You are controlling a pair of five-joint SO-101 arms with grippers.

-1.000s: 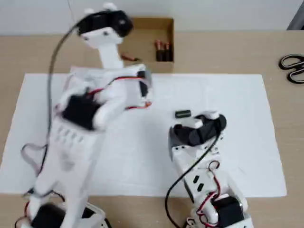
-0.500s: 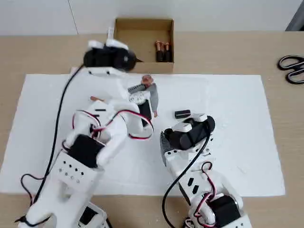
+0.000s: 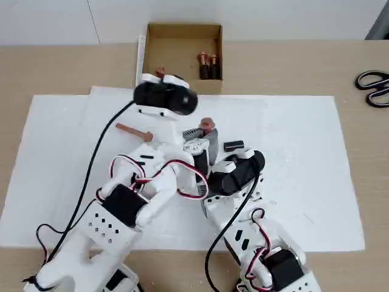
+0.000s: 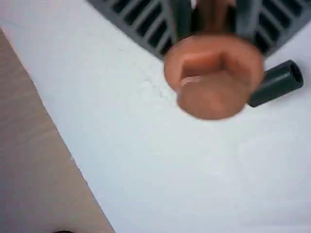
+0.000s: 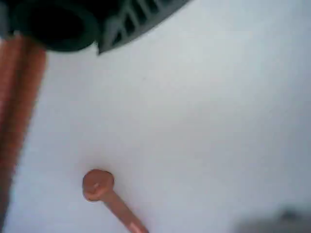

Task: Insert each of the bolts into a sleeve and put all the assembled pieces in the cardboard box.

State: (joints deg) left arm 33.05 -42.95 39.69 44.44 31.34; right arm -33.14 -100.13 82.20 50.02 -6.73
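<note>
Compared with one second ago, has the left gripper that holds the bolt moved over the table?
Yes. The left gripper, shut on the bolt, has moved away from the cardboard box, toward the loose sleeve on the white paper.

Loose parts lying short of the open cardboard box.
Two assembled pieces side by side against one box wall. Copper-coloured raised bolt held head up, just beside black sleeve lying on its side. Loose bolt flat, well apart.
</note>
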